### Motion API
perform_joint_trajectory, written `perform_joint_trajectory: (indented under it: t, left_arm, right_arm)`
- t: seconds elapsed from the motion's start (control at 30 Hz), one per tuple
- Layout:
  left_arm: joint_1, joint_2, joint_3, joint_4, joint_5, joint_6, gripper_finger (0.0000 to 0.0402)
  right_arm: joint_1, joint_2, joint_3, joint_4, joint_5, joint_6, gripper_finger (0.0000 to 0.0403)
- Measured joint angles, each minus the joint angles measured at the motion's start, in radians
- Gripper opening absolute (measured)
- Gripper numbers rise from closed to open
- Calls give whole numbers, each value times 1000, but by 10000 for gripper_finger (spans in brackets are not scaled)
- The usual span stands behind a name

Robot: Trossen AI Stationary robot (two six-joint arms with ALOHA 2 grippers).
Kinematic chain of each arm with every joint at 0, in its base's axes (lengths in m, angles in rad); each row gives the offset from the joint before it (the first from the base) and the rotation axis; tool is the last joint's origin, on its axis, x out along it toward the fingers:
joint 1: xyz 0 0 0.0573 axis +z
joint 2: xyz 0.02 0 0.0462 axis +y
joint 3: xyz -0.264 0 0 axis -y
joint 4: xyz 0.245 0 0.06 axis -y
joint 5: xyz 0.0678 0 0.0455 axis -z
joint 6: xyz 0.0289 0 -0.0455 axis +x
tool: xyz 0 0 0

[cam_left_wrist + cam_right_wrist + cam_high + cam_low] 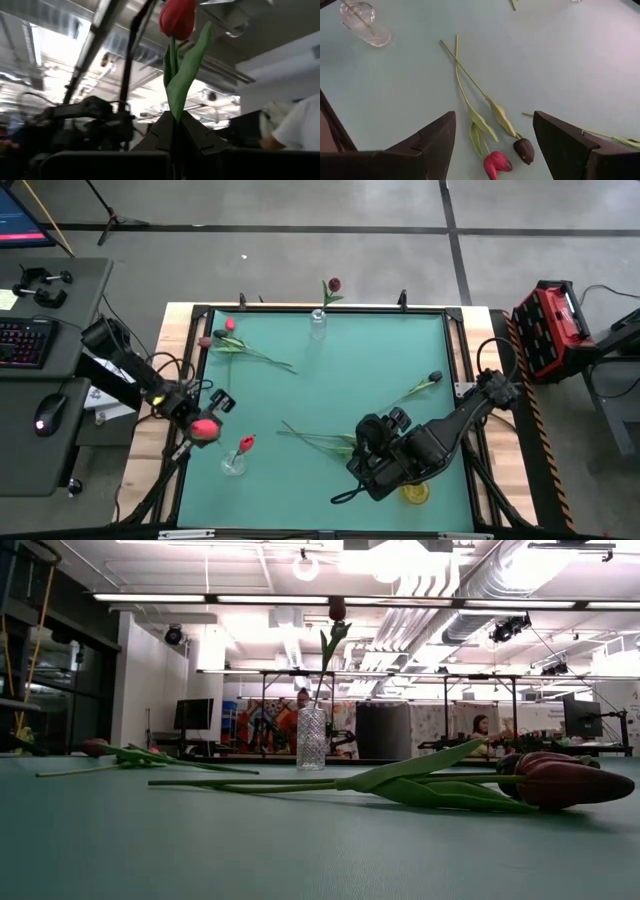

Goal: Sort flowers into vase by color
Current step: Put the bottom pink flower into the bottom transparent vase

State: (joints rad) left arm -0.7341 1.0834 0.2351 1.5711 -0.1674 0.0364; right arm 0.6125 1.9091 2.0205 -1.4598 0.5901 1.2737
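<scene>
Over left edge of teal worktop (330,380): left gripper (205,425) clamped on green stem of bright red tulip (178,17), upright. Carrying step; next, lower into clear glass vase (234,463) with red bloom near front-left corner. Near front edge: right gripper (492,137) spread wide above crossed red and maroon tulips (512,155).

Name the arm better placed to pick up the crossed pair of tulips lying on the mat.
Right. The right gripper hovers open directly over the red tulip and dark tulip; the left gripper is shut on a red tulip near the mat's edge.
</scene>
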Motion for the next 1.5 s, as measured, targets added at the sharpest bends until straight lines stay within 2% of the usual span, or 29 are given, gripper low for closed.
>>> perform_joint_trajectory:
  t: [0.1, 0.27, 0.4, 0.5, 0.6, 0.67, 0.73, 0.83, 0.93, 1.0, 1.07, 1.17, 1.27, 1.33, 1.43, 1.5]
  left_arm:
    - [-15, 50, 9, -2, -2, -6, 0]
    - [-55, 87, 9, -3, -49, 4, 0]
    - [-61, 99, 41, -1, -48, 42, 0]
    - [-42, 92, 70, -1, -30, 102, 0]
    - [21, 29, 82, -1, 1, 113, 0]
    - [84, -35, 87, -3, 64, 107, 0]
    - [176, -95, 109, -66, 132, 39, 0]
    - [346, -156, 191, -353, 289, -131, 0]
    - [499, -159, 312, -631, 506, -208, 0]
    - [585, -155, 363, -652, 633, -245, 0]
    - [656, -166, 364, -598, 748, -309, 0]
    - [717, -202, 292, -453, 825, -412, 0]
    - [718, -250, 134, -194, 787, -482, 0]
    - [694, -277, -8, -1, 680, -498, 0]
    - [623, -362, -142, -10, 512, -475, 0]
    - [569, -394, -166, -4, 495, -472, 0]
  right_arm:
    - [-3, 0, 0, 6, -1, -23, 254]
    - [-2, 0, 0, 7, -3, -40, 254]
    - [-2, 0, 0, 7, -4, -51, 254]
    - [-2, 0, 0, 7, -4, -51, 254]
    - [-2, 0, 0, 8, -4, -51, 254]
    - [-2, 0, 0, 12, -4, -51, 254]
    - [-2, 0, 0, 14, -4, -51, 254]
    - [-2, 0, 0, 25, -4, -51, 254]
    - [-2, 0, 0, 29, -5, -51, 254]
    - [-2, 0, 0, 28, -23, -51, 254]
    - [2, 0, 0, 28, -43, -52, 254]
    - [11, 0, 0, 28, -44, -51, 254]
    - [20, 0, 0, 28, -45, -37, 254]
    - [26, 0, 0, 28, -45, -24, 254]
    - [26, 0, 0, 29, -43, -17, 254]
    - [25, 0, 0, 32, -41, -17, 254]
